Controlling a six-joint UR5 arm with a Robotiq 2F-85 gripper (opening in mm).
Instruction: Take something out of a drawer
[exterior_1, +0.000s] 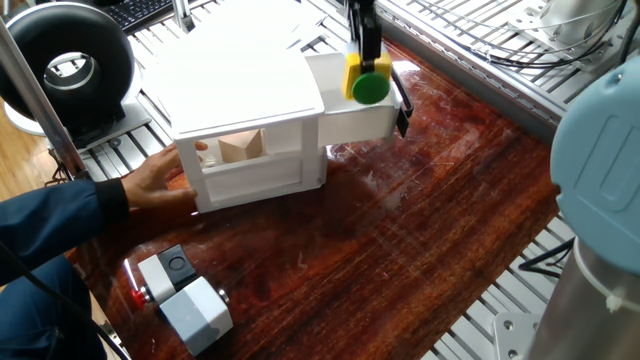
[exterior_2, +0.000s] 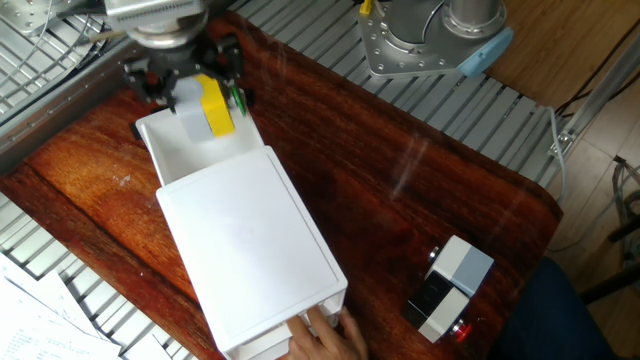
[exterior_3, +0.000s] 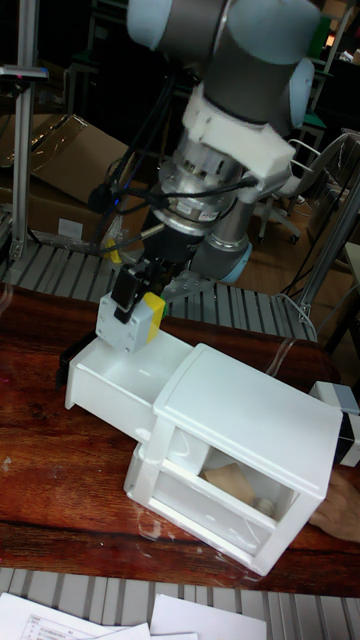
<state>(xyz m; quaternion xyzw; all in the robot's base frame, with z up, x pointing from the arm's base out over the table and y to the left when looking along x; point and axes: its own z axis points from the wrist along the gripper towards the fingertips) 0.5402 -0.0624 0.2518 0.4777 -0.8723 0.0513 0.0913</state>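
The gripper is clamped on the yellow block with its green disc, holding it above the open drawer near the bench's far edge. It looks light, rigid and smooth; squeezing the flat sides suits it.

A dark red wooden table is resting on ribbed metal framing; cardboard boxes are sitting behind.

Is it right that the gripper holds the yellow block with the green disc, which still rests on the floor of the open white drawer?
Not quite. The gripper does hold the yellow block with the green disc, but the block is lifted clear above the open white drawer, as the tall fixed view shows.
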